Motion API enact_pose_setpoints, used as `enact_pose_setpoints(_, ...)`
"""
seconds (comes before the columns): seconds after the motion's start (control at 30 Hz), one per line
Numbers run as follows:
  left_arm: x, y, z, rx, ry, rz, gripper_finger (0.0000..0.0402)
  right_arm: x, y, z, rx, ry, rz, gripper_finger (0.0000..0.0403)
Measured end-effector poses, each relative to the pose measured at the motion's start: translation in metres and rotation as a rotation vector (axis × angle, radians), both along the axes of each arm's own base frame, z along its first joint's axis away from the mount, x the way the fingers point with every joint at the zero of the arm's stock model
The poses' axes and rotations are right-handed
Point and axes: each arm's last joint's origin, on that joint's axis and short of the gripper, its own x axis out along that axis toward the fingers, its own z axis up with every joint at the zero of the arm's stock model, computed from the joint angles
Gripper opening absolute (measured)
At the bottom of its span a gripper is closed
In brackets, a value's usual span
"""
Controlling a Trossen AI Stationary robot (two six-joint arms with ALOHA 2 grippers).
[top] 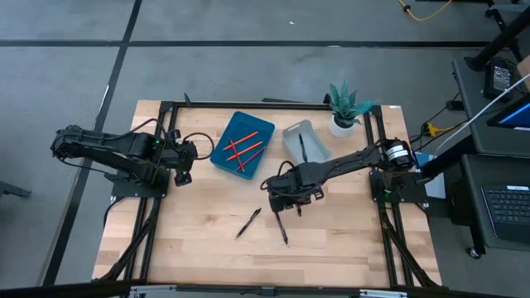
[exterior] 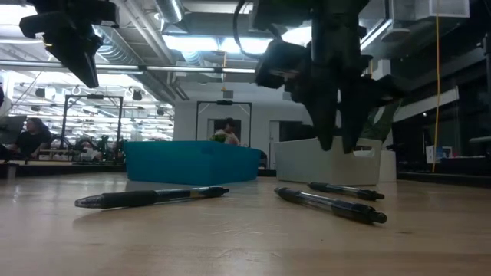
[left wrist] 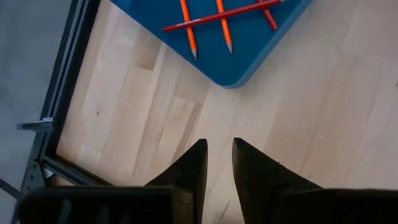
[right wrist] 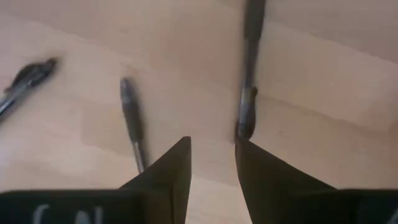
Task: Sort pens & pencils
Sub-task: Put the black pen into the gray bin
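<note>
Several red pencils (top: 242,149) lie crossed in the blue tray (top: 224,157), and they also show in the left wrist view as pencils (left wrist: 221,15). One black pen (top: 301,147) lies in the pale bin (top: 291,132). Three more pens lie flat on the table: one pen (exterior: 153,197) to the left, and two pens (exterior: 330,205) (exterior: 345,191) under my right gripper. My right gripper (top: 281,197) hovers above them, pointing down, fingers slightly open; a pen (right wrist: 247,74) lies just beyond its fingertips. My left gripper (top: 184,165) waits left of the tray, narrowly open.
A potted plant (top: 346,108) stands at the far right corner behind the bin. The black frame rail (left wrist: 59,93) runs along the table's left edge. Bare wood (top: 190,240) spreads across the near half of the table around the loose pens.
</note>
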Motion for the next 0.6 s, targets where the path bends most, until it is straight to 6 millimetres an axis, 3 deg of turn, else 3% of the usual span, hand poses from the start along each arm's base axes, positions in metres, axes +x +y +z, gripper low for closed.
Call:
enact_pose_setpoints(0.27, 0.0, 0.0, 0.0, 0.013, 0.014, -0.032, 0.0069, 0.003, -0.009, 0.0, -0.114, -0.027, -0.078, 0.0125)
enact_pose_setpoints(0.6, 0.0, 0.0, 0.0, 0.025, 0.014, -0.036, 0.0069, 0.01, -0.023, -0.025, -0.138, 0.036, -0.018, 0.0125)
